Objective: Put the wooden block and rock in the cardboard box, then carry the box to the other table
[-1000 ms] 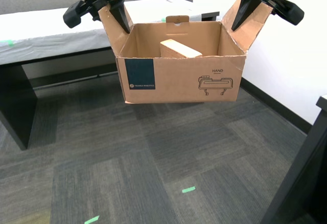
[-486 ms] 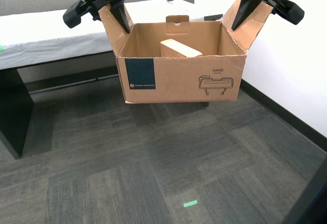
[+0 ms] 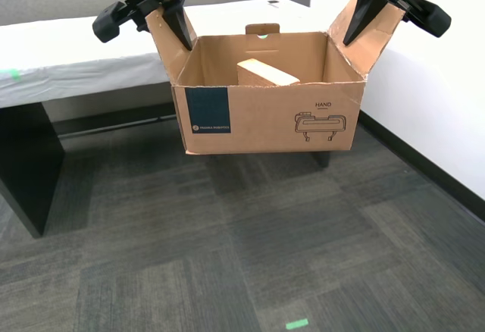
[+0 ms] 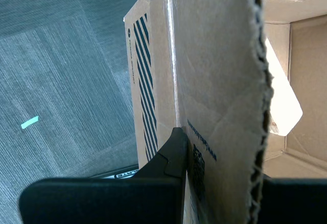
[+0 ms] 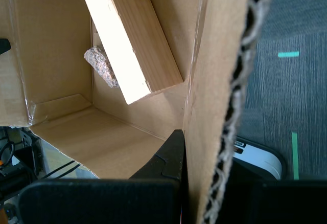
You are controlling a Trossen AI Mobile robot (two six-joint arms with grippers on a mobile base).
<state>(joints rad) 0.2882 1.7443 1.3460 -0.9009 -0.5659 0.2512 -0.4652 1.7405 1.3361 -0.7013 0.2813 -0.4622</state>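
cardboard box (image 3: 265, 120): we see brown corrugated card, matt, its fluted edge showing raw on the flaps; the teal label (image 3: 208, 109) looks smooth and flat.
wooden block (image 5: 132, 37): pale bare wood, faint grain, unvarnished.
rock (image 5: 101, 65): rough, grainy pinkish stone.
our gripper fingers (image 5: 166, 160): black matt plastic.
table (image 3: 76, 55): wrinkled white cloth over dark legs.
floor (image 3: 227, 256): grey ribbed carpet tiles.

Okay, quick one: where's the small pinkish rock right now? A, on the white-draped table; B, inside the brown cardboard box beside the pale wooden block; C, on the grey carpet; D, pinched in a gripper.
B: the first wrist view shows the small lumpy pinkish rock inside the brown cardboard box, lying against the pale wooden block.
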